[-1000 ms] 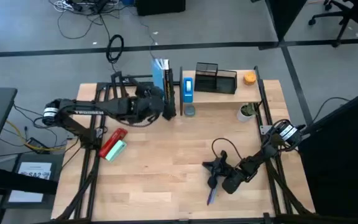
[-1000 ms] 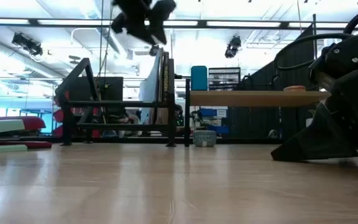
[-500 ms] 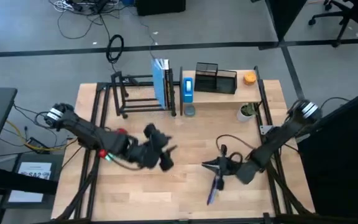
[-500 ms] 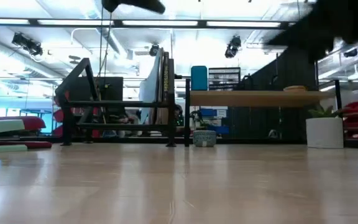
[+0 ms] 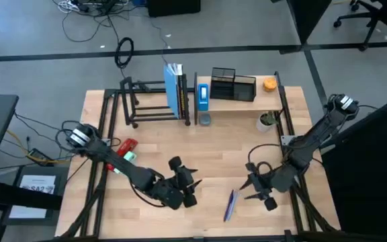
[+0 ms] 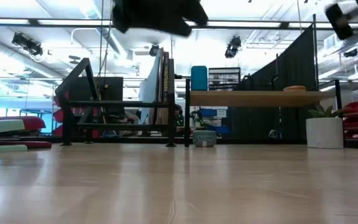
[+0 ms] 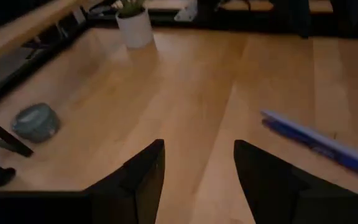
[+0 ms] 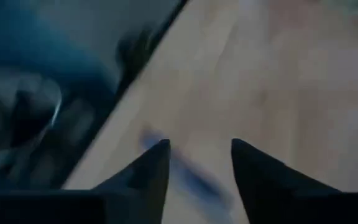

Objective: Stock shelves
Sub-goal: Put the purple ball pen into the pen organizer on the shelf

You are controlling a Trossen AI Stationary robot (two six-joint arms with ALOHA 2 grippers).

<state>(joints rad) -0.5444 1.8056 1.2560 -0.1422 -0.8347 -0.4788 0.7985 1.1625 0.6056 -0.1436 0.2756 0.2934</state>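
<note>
The shelves stand at the table's far edge: a black metal-tube rack [image 5: 146, 102] with blue books [image 5: 174, 89] upright at its right end, and a wood-board shelf [image 5: 244, 102] carrying a blue box [image 5: 203, 94], a mesh organizer [image 5: 234, 84] and an orange object [image 5: 269, 84]. A thin blue item [image 5: 230, 204] lies flat on the table near the front. My left gripper [image 5: 192, 187] hovers open just left of the blue item, and the item [image 7: 319, 143] lies ahead of its fingers. My right gripper [image 5: 248, 189] is open just right of the blue item.
A small grey round object [image 5: 205, 119] lies in front of the shelves, and a white plant pot [image 5: 267, 121] stands by the wood shelf's right end. Red and green items [image 5: 123, 150] lie at the table's left, under my left arm.
My left gripper has left the black rack and swept toward the table's near edge, ending well above the table, left of the blue item. My right gripper has backed a little toward the table's right edge, away from the blue item, while its arm has swung up.
</note>
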